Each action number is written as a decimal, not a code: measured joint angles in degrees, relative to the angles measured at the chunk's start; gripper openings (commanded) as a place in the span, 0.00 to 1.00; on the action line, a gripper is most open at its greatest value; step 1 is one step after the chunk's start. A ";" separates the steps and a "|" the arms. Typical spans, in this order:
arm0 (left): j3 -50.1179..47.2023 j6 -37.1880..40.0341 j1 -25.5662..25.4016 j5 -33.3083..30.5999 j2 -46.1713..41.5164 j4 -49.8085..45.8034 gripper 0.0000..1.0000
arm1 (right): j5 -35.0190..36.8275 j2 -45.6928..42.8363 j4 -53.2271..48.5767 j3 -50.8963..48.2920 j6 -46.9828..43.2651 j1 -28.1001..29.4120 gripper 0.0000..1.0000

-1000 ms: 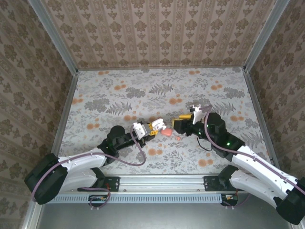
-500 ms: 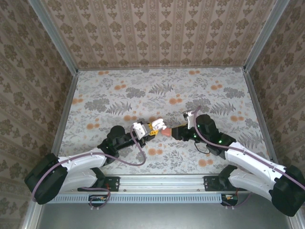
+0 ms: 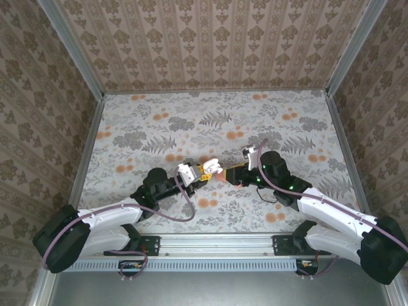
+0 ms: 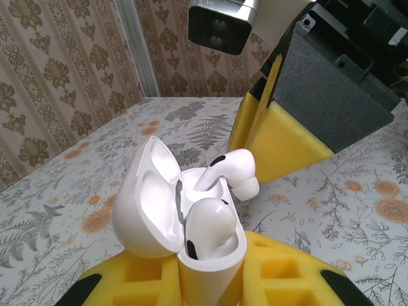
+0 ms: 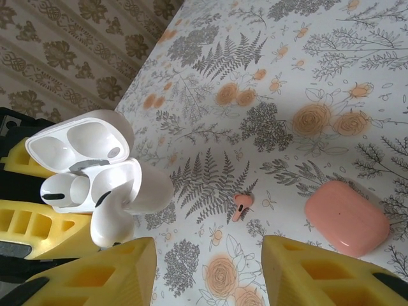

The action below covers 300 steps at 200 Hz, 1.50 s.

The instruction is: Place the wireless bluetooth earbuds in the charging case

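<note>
My left gripper (image 4: 210, 284) is shut on the white charging case (image 4: 213, 261), whose lid (image 4: 150, 197) stands open. One white earbud (image 4: 207, 229) sits in a slot. A second white earbud (image 4: 233, 172) leans out of the other slot, its stem partly in. In the top view the left gripper (image 3: 205, 172) meets my right gripper (image 3: 231, 175) at mid-table. The right gripper (image 5: 207, 274) is open with nothing between its fingers. Its left finger (image 5: 108, 274) sits just below the leaning earbud (image 5: 111, 220) and the case (image 5: 95, 172).
A pinkish earbud (image 5: 241, 204) lies on the floral table (image 5: 287, 76). A closed pink case (image 5: 346, 217) lies to its right, near the right gripper's other finger (image 5: 325, 274). Patterned walls (image 3: 210, 44) enclose the table.
The right gripper has moved left and down to the case held by the left gripper, and its jaws have narrowed a little. The left arm has stayed put.
</note>
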 measured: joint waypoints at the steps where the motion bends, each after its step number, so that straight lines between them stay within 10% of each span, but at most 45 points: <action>1: 0.00 0.00 0.00 0.00 0.00 0.02 0.05 | -0.02 0.04 0.07 0.00 0.00 0.00 0.48; 188: 0.00 -0.22 0.92 -9.90 -4.61 -4.87 0.05 | 3.65 3.28 -13.00 5.86 0.42 3.08 0.46; 300: -3.15 -10.58 11.34 -22.38 -15.63 -15.30 0.04 | 9.25 34.10 -38.27 36.35 -1.81 5.95 0.47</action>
